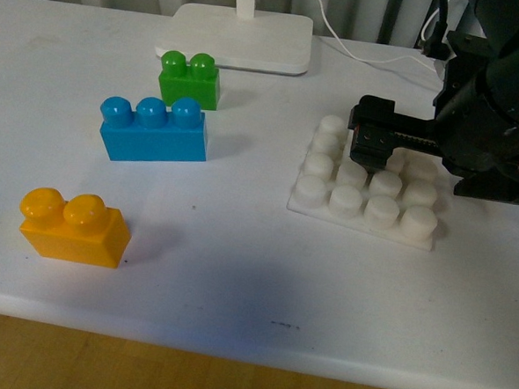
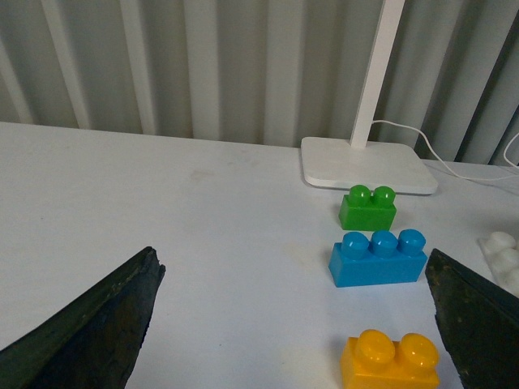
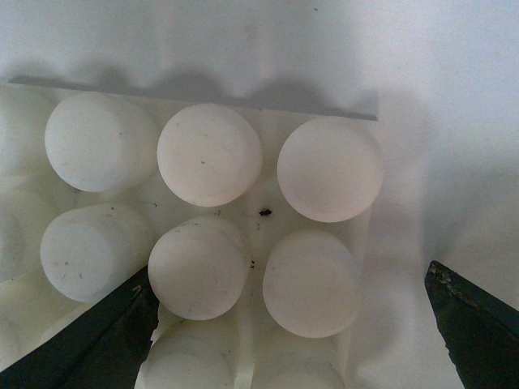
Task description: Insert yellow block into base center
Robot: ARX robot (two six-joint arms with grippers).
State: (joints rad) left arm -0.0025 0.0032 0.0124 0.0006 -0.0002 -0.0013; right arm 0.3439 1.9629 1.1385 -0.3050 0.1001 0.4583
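Note:
The yellow block (image 1: 72,227) sits on the white table at the near left, studs up. In the left wrist view it (image 2: 391,361) lies between my open left gripper's (image 2: 290,271) dark fingers (image 2: 89,332), nearer the other finger, and apart from both. The left gripper does not show in the front view. The white studded base (image 1: 355,222) lies at the right. My right gripper (image 1: 373,140) hovers open and empty over the base's far part. In the right wrist view the base (image 3: 268,219) fills the left and lower part of the frame, with a corner of it between the open right gripper's (image 3: 288,284) fingers.
A blue three-stud brick (image 1: 153,128) and a green two-stud brick (image 1: 189,78) stand behind the yellow block. A white lamp foot (image 1: 238,36) with a cable (image 1: 365,47) is at the back. The table's front edge (image 1: 233,334) runs near me.

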